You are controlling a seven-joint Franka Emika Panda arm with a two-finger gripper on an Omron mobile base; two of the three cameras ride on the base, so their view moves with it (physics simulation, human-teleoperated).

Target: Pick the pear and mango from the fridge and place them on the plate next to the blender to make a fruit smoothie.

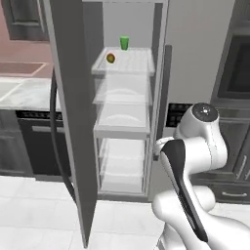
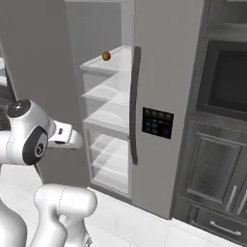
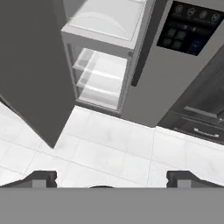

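While the fridge (image 1: 124, 122) stands with its long door swung wide in the left base view, the mango (image 1: 111, 58) rests on the top glass shelf (image 1: 136, 61), near a green cup (image 1: 124, 43) set farther back. From the right base view, that mottled fruit (image 2: 106, 56) sits at the shelf's left side, untouched. Through the hand view, the pincer (image 3: 111, 178) hangs fully spread and empty over the tiled floor (image 3: 109, 153), facing the lower drawers. By my judgement nothing is picked yet; both fruits remain to fetch.
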